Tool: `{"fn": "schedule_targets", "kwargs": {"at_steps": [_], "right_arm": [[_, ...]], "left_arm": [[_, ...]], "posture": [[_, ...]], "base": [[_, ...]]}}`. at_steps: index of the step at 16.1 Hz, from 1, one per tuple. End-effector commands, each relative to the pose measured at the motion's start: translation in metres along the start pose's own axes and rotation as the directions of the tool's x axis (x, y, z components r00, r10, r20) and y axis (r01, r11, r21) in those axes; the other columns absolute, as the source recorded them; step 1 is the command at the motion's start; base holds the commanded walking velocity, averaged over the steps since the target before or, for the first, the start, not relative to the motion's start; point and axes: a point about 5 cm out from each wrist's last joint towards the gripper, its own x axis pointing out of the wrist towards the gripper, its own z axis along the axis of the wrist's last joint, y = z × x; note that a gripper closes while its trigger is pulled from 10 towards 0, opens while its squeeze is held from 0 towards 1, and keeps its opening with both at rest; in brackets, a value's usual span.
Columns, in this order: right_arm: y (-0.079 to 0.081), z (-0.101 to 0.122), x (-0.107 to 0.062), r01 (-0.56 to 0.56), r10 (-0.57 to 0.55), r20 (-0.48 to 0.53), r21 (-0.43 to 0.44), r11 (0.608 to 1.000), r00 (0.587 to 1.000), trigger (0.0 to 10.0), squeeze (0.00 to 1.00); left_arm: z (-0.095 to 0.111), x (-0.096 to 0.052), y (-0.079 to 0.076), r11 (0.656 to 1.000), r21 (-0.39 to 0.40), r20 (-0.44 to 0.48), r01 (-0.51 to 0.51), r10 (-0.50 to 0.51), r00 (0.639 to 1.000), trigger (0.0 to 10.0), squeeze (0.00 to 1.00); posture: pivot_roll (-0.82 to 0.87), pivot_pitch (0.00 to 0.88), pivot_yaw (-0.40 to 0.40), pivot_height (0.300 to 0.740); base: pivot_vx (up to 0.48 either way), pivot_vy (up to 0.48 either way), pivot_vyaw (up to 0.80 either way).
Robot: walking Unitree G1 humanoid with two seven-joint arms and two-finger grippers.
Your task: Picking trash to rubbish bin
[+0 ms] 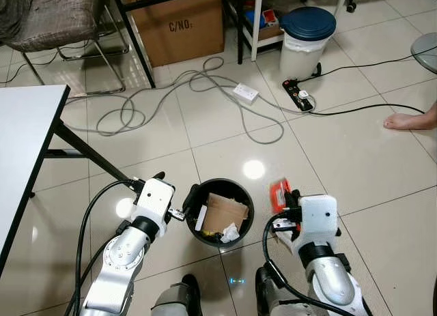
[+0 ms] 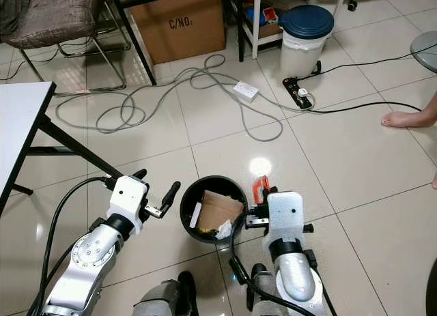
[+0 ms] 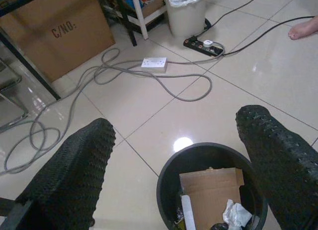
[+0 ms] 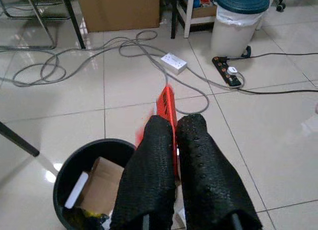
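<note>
Just to the inner side of the right gripper (image 4: 171, 155) stands a round black plastic rubbish bin (image 1: 242, 193) on the pale tiled floor (image 1: 328, 159); inside it lie a flat piece of brown cardboard (image 1: 225, 211), a white strip (image 1: 201, 218) leaning against the wall and some crumpled white paper (image 1: 229, 233); the right gripper's two black fingers are pressed together on a thin red-orange wrapper (image 4: 168, 108), which stands up between them, beside the bin's rim and not yet over its mouth; on the bin's other side the left gripper (image 3: 179, 140) hangs with its fingers spread wide, holding nothing, its nearer fingertip close to the rim; ahead of both grippers the tiles lie bare until a loose tangle of grey cable (image 1: 171, 97) with a white socket block (image 1: 246, 92) and a black power strip (image 1: 298, 95); beyond those stand a white bin with a blue lid (image 1: 307, 33) and a brown cardboard box (image 1: 181, 26); outward from the left gripper a white table's edge (image 1: 41, 159) and its black slanting leg (image 1: 89, 152) crowd in; far out to the right a person's bare foot (image 1: 410, 119) rests on the tiles.
</note>
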Motion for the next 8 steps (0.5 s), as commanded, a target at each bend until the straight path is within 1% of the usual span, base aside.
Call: {"fn": "schedule_targets", "kwargs": {"at_steps": [1, 2, 3, 5, 7, 8], "right_arm": [[-0.0012, 0.0008, -0.0018, 0.006, -0.006, 0.001, 0.005, 1.000, 1.000, 10.0, 0.88], [-0.0021, 0.0013, -0.0008, 0.014, -0.014, 0.002, 0.008, 1.000, 1.000, 10.0, 0.62], [-0.0022, 0.0016, -0.0003, 0.016, -0.016, 0.003, 0.009, 1.000, 1.000, 10.0, 0.62], [-0.0019, 0.0019, 0.0005, 0.020, -0.020, 0.003, 0.011, 1.000, 1.000, 10.0, 0.45], [-0.0016, 0.0014, -0.0003, 0.021, -0.021, 0.002, 0.013, 1.000, 1.000, 10.0, 0.44], [-0.0025, 0.0010, -0.0001, 0.024, -0.024, 0.001, 0.014, 1.000, 1.000, 10.0, 0.35]], "left_arm": [[-0.0087, -0.0041, 0.0022, 1.000, 0.001, -0.040, -0.009, 0.009, 0.999, 10.0, 0.00], [-0.0086, -0.0042, 0.0025, 1.000, 0.000, -0.039, -0.009, 0.009, 0.999, 10.0, 0.00], [-0.0087, -0.0041, 0.0025, 1.000, 0.001, -0.040, -0.009, 0.009, 0.999, 10.0, 0.00], [-0.0091, -0.0043, 0.0027, 1.000, 0.003, -0.042, -0.006, 0.006, 0.999, 10.0, 0.00], [-0.0101, -0.0044, 0.0032, 1.000, 0.006, -0.045, -0.003, 0.003, 0.999, 10.0, 0.00], [-0.0101, -0.0042, 0.0032, 1.000, 0.007, -0.045, -0.002, 0.002, 0.999, 10.0, 0.00]], "posture": [[-0.10, 0.304, 0.100, 0.740], [-0.10, 0.304, 0.103, 0.740], [-0.10, 0.304, 0.103, 0.740], [-0.10, 0.306, 0.105, 0.740], [-0.10, 0.306, 0.107, 0.740], [-0.10, 0.306, 0.107, 0.740]], "base": [[0.000, 0.000, 0.00], [0.000, 0.000, 0.00], [0.000, 0.000, 0.00], [0.000, 0.000, 0.00], [0.000, 0.000, 0.00], [0.000, 0.000, 0.00]]}}
